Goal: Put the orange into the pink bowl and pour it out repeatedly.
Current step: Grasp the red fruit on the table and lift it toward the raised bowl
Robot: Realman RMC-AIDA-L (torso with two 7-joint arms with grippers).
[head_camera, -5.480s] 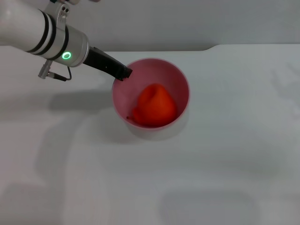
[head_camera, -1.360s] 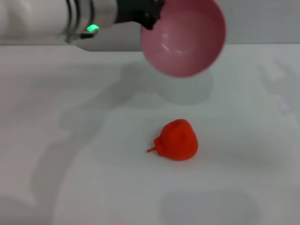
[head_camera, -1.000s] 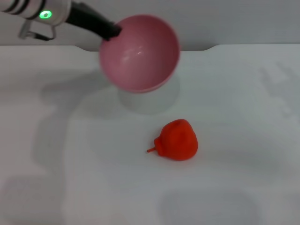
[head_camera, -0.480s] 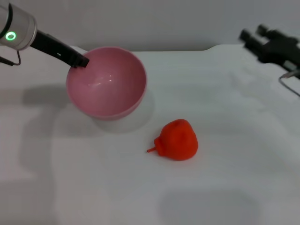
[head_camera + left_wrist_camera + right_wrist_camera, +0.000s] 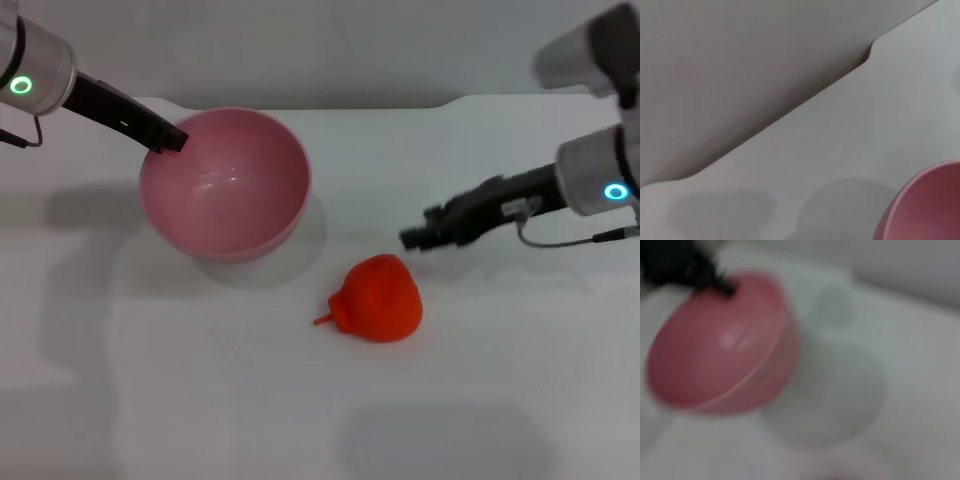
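While the white table [image 5: 520,400] holds only the fruit, your pink bowl [image 5: 225,185] is held tilted, nothing inside.

Your left gripper [image 5: 165,136] is pinched on the bowl's far-left rim, its mouth turned up and toward the camera. The orange [image 5: 378,298] lies on its side on the table, near the bowl's right, long axis roughly left-right, stem pointing left. Your right gripper [image 5: 415,238] hovers just beyond the orange; its fingers are partly spread.
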